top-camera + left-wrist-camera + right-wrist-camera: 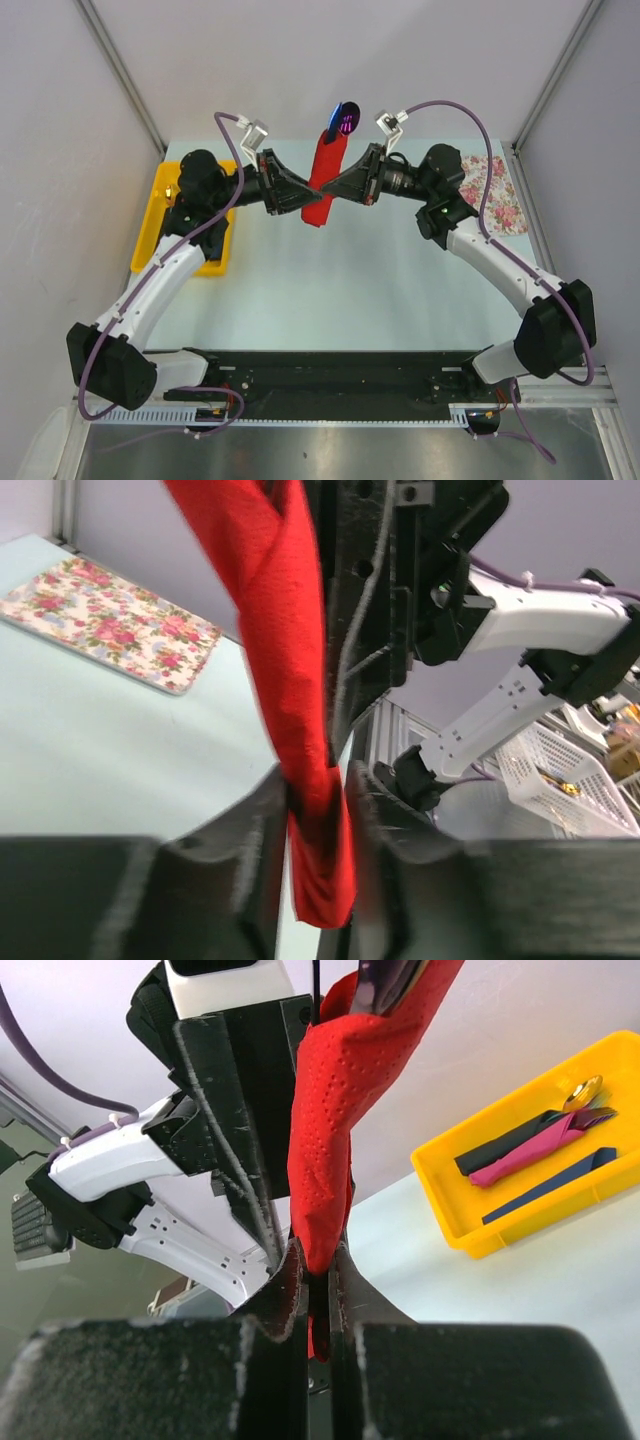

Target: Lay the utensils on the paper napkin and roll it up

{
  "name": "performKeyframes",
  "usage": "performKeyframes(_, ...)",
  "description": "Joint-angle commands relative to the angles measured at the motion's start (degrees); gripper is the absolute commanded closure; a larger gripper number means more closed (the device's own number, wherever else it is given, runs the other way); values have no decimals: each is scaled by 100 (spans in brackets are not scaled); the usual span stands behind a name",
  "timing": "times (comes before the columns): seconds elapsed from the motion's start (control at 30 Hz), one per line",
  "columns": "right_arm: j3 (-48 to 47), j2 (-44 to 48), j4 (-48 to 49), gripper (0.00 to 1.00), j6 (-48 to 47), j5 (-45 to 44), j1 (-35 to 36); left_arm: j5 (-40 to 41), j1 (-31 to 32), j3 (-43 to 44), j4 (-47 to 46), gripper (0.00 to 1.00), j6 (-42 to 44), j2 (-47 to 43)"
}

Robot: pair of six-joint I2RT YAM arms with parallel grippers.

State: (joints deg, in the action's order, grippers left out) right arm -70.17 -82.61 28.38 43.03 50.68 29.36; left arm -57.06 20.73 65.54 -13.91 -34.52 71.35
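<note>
Paper napkin [330, 1110]: was thin red paper, matt, embossed with fine dots.
Right gripper [316, 1278]: black fingers [275, 1300] looked like matt, grainy plastic.
Tray [440, 1195], right of frame: was yellow plastic, smooth, slightly glossy.
Utensils [530, 1148] in tray: had handles wrapped in matt napkins; one gold bowl shone like metal.
Floral sheet [110, 620]: was printed, matt.
Table [340, 290]: was pale, smooth, low sheen.
Arm shells [160, 285]: were white smooth plastic.

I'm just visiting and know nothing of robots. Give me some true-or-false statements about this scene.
1. The left claw and right claw both pinch the red napkin. True.
2. The napkin lies spread flat. False: it is rolled up.
3. The yellow tray holds nothing. False: utensils lie in it.
4. A flowered sheet lies on the right arm's side. True.
5. A utensil end pokes out of the roll. True.
</note>
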Motion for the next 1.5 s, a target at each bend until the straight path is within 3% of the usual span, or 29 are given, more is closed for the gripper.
performKeyframes(0.0,-295,-18,484,100,30,-40,69,63,19,-15,-15,76,121,-25)
performKeyframes(0.03,-304,-18,493,100,30,-49,95,63,19,-32,46,85,139,-34)
performKeyframes(0.13,-365,-97,502,100,39,-49,105,81,10,-102,99,100,165,-69)
performKeyframes(0.27,-471,-203,475,97,66,-5,105,203,-165,-269,82,100,95,-218)
performKeyframes(0.47,-594,-343,326,40,-22,-31,113,196,-772,-480,187,100,33,-403)
performKeyframes(0.5,-612,-352,213,24,-66,-40,113,178,-859,-481,265,100,94,-420)
performKeyframes(0.6,-673,-405,-68,1,-312,-110,96,55,-1298,-507,705,100,323,-455)
performKeyframes(0.83,-673,-502,-456,0,-628,-119,-18,-60,-2624,-358,2766,100,1693,-245)
performKeyframes(1.03,-524,-546,-614,0,-796,-40,-27,-174,-3697,160,4788,100,3213,695)
performKeyframes(1.2,-471,-581,-597,0,-813,-23,-19,159,-4243,739,5923,100,4505,1642)
performKeyframes(1.47,-454,-642,-658,0,-813,13,-10,484,-4859,1154,5935,100,4981,2838)
